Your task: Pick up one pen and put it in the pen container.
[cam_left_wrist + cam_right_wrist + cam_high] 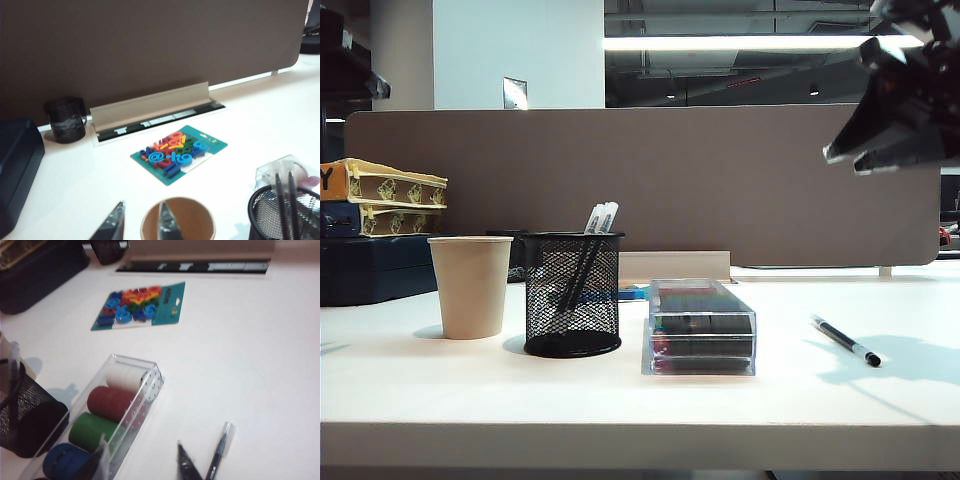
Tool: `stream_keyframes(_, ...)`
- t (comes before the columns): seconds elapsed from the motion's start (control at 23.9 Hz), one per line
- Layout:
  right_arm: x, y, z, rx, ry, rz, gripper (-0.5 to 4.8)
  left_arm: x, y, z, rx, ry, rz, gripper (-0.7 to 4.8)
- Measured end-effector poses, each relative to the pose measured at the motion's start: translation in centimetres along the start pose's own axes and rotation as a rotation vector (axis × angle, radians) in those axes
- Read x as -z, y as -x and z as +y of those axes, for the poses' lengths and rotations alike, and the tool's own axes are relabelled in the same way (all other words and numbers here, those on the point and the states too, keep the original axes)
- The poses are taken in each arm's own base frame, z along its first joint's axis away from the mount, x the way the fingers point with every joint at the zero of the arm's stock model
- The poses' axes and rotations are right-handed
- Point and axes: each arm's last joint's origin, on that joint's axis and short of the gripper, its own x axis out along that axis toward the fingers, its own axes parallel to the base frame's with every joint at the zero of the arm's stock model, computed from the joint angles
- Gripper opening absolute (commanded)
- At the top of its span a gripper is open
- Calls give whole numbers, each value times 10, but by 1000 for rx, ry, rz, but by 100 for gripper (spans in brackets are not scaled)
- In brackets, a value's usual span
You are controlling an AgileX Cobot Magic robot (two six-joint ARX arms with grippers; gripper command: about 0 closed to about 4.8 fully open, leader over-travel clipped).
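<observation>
Pen [846, 341] in question lay alone on the white table [620, 400] at the right, well apart from the other items, its black barrel angled toward the near right. The right gripper [865, 155] hung high above it at the upper right of the exterior view, its dark fingers parted and empty; in the right wrist view one fingertip [186, 462] showed just beside the pen [216, 455]. The pen container [573, 292], a black mesh cup, stood left of centre with two black-and-white pens [598, 220] already leaning inside it. A beige paper cup [470, 285] stood just to its left, and a clear plastic box [701, 325] of coloured rolls sat just to its right. The left gripper [141, 222] was at the upper left edge of the exterior view; its wrist camera showed its two fingertips held apart, empty, over the paper cup [177, 220]. Farther back lay a teal card of coloured letters [177, 152], near a brown partition [640, 180] and a dark mug [65, 119].
</observation>
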Motion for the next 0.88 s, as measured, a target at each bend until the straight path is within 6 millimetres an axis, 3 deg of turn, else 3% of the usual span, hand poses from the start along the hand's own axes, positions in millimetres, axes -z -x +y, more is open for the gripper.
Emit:
stream_keyframes(0.38, 27, -29, -9, 63, -32, 150, 173, 14, -10, 1, 1, -2, 79, 84)
stream_keyframes(0.5, 26, -35, -10, 102, -26, 159, 213, 17, -11, 1, 4, -24, 93, 84)
stream_keyframes(0.88, 24, -64, -3, 183, 5, 202, 212, 25, -16, 2, -10, -25, 138, 84)
